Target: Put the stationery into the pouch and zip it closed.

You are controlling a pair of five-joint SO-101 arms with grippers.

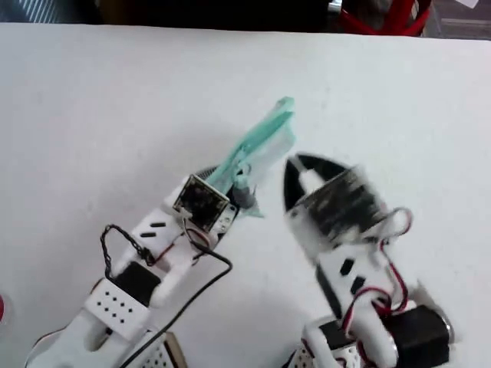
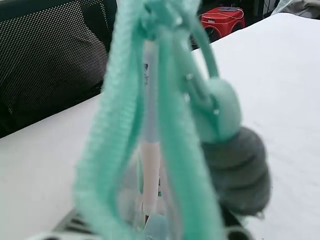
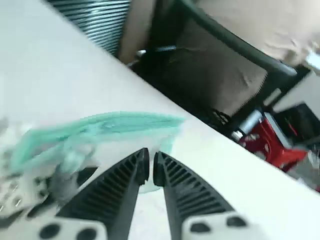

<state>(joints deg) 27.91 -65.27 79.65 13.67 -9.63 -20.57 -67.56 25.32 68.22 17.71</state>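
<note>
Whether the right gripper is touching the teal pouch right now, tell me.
Cannot tell. In the right wrist view the right gripper overlaps the pouch without showing depth; in the high view its tip sits close beside the pouch's edge.

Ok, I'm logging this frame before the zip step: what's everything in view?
pouch: one, teal, mouth open, held over the table
pen: one, whitish, inside the pouch
round tag: one, teal, on the pouch's side
ridged lump: one, grey, beside the round tag
table: one, white
crate: one, red, beyond the table
chair: one, black mesh, behind the table
left gripper: one, white-bodied, shut on the pouch
right gripper: one, black, open, empty, beside the pouch
</note>
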